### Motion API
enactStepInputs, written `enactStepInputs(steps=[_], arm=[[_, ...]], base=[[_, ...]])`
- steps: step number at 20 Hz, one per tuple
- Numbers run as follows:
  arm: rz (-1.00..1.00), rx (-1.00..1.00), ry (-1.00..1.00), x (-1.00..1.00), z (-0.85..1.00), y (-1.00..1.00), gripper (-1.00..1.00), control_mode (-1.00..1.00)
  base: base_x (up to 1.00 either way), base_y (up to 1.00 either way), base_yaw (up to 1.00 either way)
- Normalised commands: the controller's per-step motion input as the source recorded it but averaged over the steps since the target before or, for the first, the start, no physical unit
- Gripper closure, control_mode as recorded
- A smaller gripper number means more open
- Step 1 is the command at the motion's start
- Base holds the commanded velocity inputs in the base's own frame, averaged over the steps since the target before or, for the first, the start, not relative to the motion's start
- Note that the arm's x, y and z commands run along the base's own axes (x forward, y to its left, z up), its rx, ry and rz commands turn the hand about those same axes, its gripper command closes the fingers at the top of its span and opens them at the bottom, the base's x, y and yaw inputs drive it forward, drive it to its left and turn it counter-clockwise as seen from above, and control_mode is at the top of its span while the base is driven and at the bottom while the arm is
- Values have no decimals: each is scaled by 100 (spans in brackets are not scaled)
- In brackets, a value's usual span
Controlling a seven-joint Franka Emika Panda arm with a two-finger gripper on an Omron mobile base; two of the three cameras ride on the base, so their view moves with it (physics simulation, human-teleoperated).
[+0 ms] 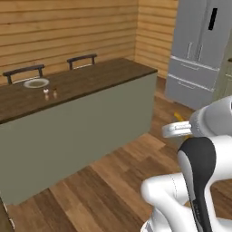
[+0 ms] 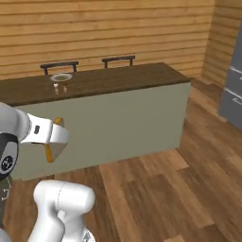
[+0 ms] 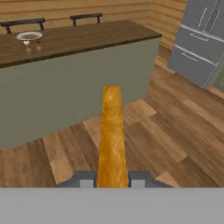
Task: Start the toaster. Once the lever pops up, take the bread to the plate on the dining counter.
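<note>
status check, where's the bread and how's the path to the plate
Gripper shut on the bread, slice held edge-on, out ahead. Plate on the dining counter, far end, two small shakers beside it. Open wood floor between, nothing in the way.

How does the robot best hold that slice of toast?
As now: the gripper is shut on the bread across its two flat faces at one end, so its thin golden crust edge juts forward toward the plate on the dining counter.

The dining counter [image 1: 90, 79] has a dark matt wood-grain top over a plain, smooth pale front. The bread [image 3: 112, 135] shows a rough golden crust, and the plate [image 1: 36, 83] looks smooth and pale
</note>
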Motion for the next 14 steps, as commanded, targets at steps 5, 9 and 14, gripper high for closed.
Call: enactStepInputs(steps=[5, 9, 14], arm=[[0, 0, 0, 0, 0, 0, 100, 100], [0, 0, 0, 0, 0, 0, 100, 100], [0, 0, 0, 0, 0, 0, 100, 100]], base=[[100, -1, 59], [100, -22, 52], [100, -53, 43]])
